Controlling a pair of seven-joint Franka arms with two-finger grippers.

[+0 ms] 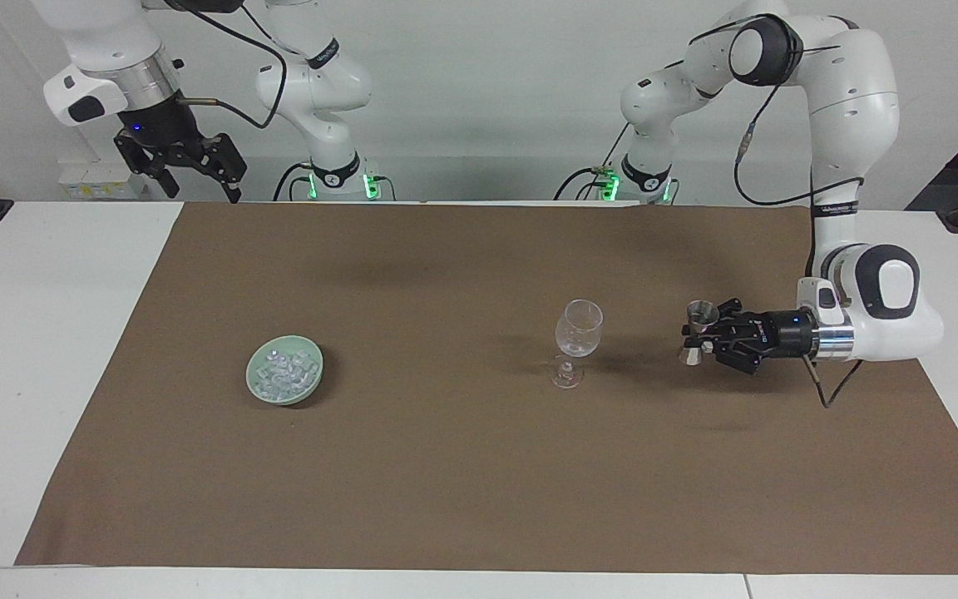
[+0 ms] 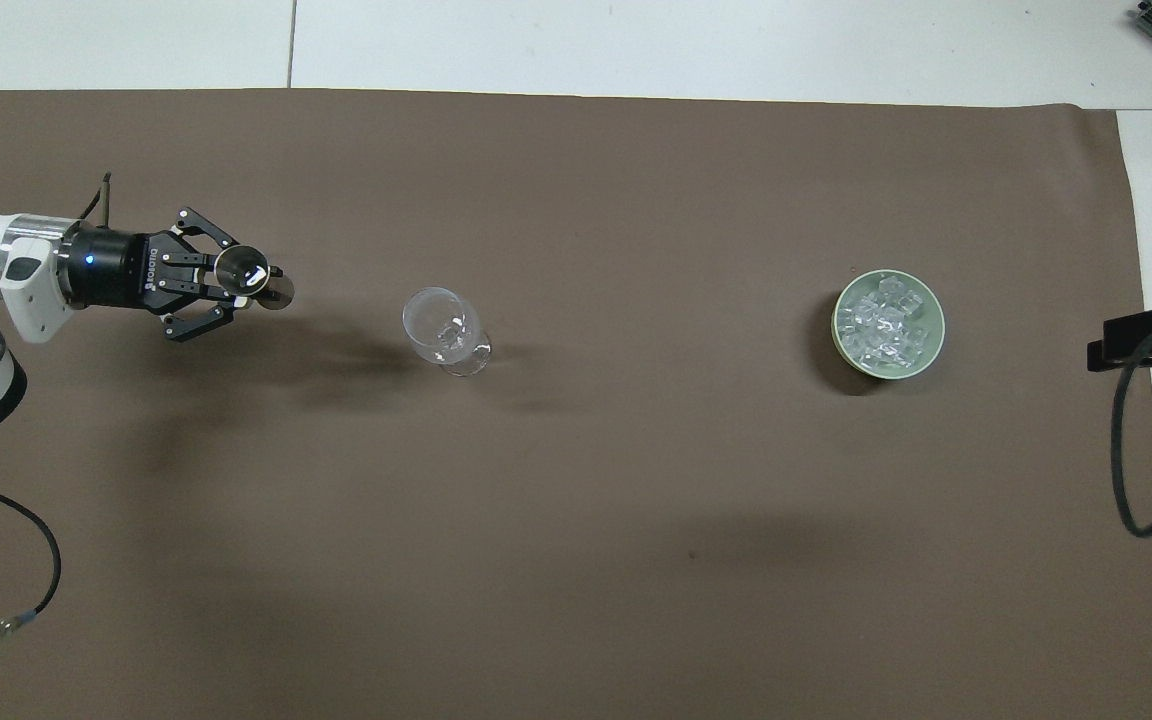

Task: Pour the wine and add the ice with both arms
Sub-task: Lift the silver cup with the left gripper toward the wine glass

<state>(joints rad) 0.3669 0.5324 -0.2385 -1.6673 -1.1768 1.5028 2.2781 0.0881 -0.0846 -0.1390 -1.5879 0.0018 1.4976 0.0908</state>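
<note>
Left gripper (image 1: 699,337) (image 2: 254,285): hangs in the air over the brown mat (image 1: 446,482), toward the left arm's end of the table (image 1: 30,333). Lies flat and points sideways at the wine glass (image 1: 578,341) (image 2: 444,330). Pinches a small metal cup (image 1: 702,313) (image 2: 241,268) by its thin middle, fingertips pressed tight on it. Keeps the cup upright, open mouth up, near the glass but not touching it. Wine glass: stands upright on the mat close to the middle of the table, a bit toward the left arm's end, about halfway between the robots' edge and the edge away from them. Green dish (image 1: 315,358) (image 2: 936,318): sits on the mat toward the right arm's end of the table, about as far from the robots' edge as the glass, well apart from it. Ice (image 1: 282,369) (image 2: 884,322): lies heaped in the green dish, small clear cubes. Right arm (image 1: 105,50): waits. Right gripper (image 1: 203,187): hangs high over the right arm's end of the table, about halfway between the robots' edge and the edge away from them, fingers spread wide, nothing between them.
</note>
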